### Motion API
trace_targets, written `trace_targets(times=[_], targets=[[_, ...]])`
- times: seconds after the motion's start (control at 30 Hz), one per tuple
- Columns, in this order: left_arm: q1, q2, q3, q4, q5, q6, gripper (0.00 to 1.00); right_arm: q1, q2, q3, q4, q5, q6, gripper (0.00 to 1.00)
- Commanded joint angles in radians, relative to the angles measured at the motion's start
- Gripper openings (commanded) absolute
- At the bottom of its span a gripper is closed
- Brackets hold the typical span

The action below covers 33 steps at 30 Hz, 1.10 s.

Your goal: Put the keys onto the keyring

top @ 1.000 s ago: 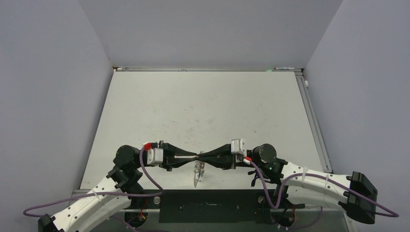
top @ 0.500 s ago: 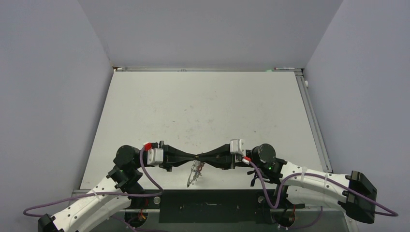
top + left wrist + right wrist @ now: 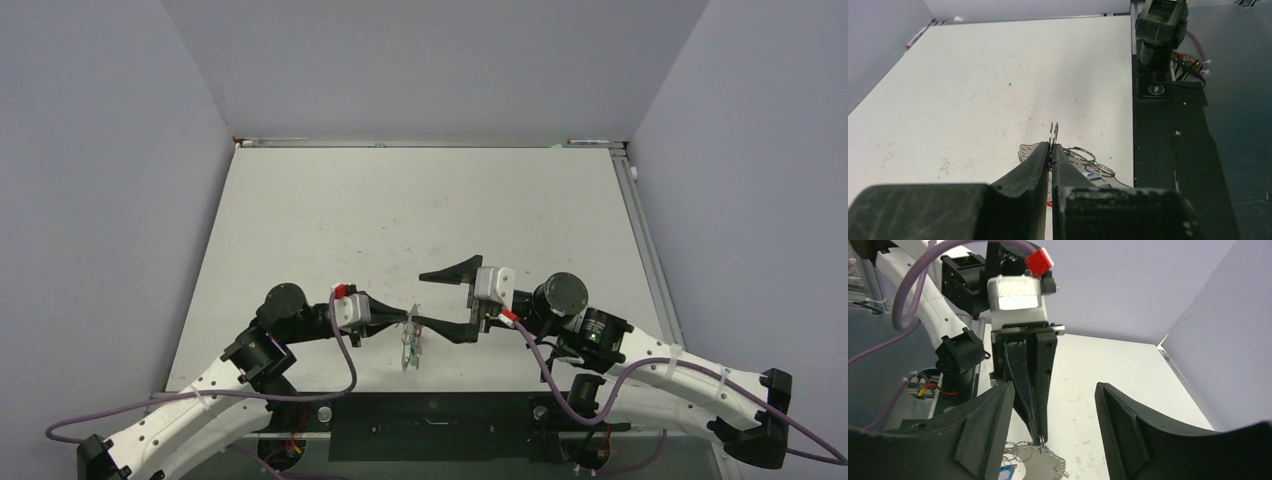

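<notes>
Mid-threading, I'd judge: the left gripper (image 3: 1052, 148) is clamped on the keyring (image 3: 1053, 131), with the keys (image 3: 408, 352) dangling beneath it. The right gripper (image 3: 1054, 388), facing it, gapes apart and next needs a key.

The right gripper (image 3: 421, 298) opened wide and let go of the keyring (image 3: 1053, 131). The left gripper (image 3: 406, 320) squeezed shut on the keyring and held it alone. The left arm moved a bit to the right. The keys (image 3: 408, 352) hanging below swung a little.
</notes>
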Motion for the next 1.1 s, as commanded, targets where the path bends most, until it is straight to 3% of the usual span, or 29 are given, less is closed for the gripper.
trace_targets(times=[0.0, 0.2, 0.5, 1.07], targets=[[-0.005, 0.021, 0.092, -0.078, -0.069, 0.091, 0.00, 0.009, 0.063, 0.169, -0.371, 0.063, -0.091, 0.61], [-0.004, 0.035, 0.106, -0.112, -0.089, 0.110, 0.00, 0.039, 0.178, 0.283, -0.605, 0.065, -0.164, 0.55], [-0.005, 0.049, 0.108, -0.140, -0.067, 0.109, 0.00, 0.041, 0.229, 0.260, -0.556, 0.097, -0.191, 0.41], [-0.012, 0.041, 0.100, -0.128, -0.044, 0.099, 0.00, 0.040, 0.305, 0.216, -0.472, 0.173, -0.234, 0.34]])
